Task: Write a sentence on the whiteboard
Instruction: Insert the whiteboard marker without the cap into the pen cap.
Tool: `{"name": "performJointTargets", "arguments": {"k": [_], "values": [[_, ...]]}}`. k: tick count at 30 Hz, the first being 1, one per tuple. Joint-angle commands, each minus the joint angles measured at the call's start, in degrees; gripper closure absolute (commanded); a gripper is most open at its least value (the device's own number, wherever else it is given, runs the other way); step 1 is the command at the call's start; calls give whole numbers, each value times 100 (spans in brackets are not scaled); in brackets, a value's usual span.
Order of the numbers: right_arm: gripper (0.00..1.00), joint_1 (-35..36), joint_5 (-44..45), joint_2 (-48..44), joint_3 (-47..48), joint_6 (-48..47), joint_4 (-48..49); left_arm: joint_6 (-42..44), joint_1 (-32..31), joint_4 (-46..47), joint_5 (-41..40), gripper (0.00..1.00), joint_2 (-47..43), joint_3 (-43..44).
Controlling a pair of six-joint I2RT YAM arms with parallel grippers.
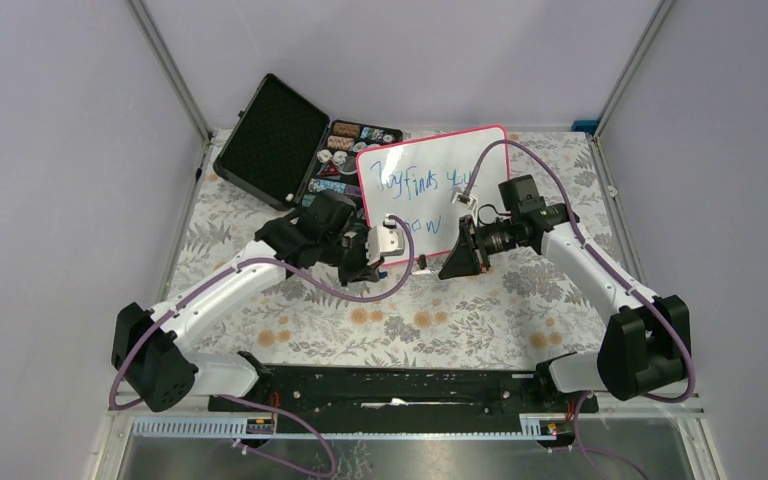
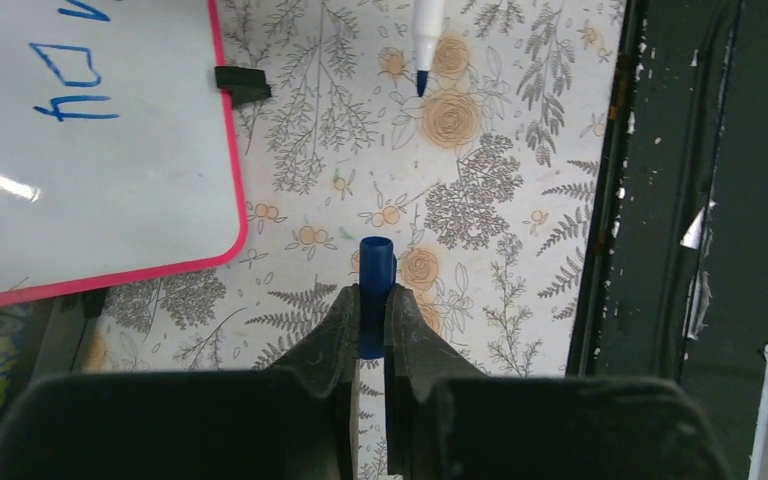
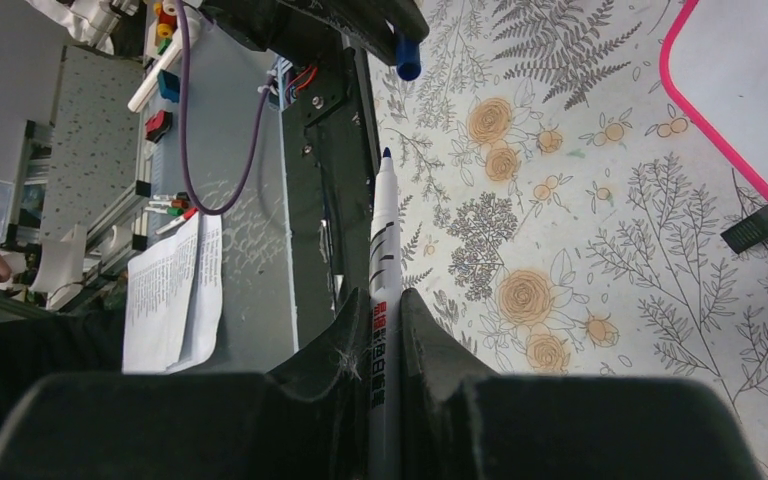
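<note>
Entry: the glossy white rectangular whiteboard (image 1: 430, 190) with its rounded pink-red frame lies on the floral-printed table cloth (image 1: 460, 320), with blue handwriting across its face. You read the writing best from the top view. The wrist views give you only a corner of the board each.

Behind the whiteboard's far left corner sits an open black hard-shell case (image 1: 280, 140) with assorted small items in it; only the top camera shows most of it.

At the whiteboard's near edge the two arms face each other. The left gripper (image 2: 372, 300) is just off the near left corner, jaws pressed onto a short blue plastic cap (image 2: 375, 275). The right gripper (image 3: 385, 305) is just off the near edge, jaws pinching a white marker (image 3: 384, 230) with a blue tip. Neither gripper touches the board.

The left wrist view shows you the marker tip pointing toward the cap's open end, the two clearly apart, and one small black foot (image 2: 242, 85) at the frame. The right wrist view alone shows printed sheets of paper (image 3: 175, 290) beyond the table's edge, well away from the whiteboard.
</note>
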Motion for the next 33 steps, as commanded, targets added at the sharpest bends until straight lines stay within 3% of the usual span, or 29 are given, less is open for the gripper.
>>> {"name": "performJointTargets", "arguments": {"k": [1,9,33], "values": [[100,54,-525,97,37,56,10,207,-35,-77,455,100,-131,370],[100,150,-778,154,41,88,-7,191,-69,-190,957,100,-88,461],[100,345,-626,226,124,97,9,65,-284,-191,1179,100,88,574]]}}
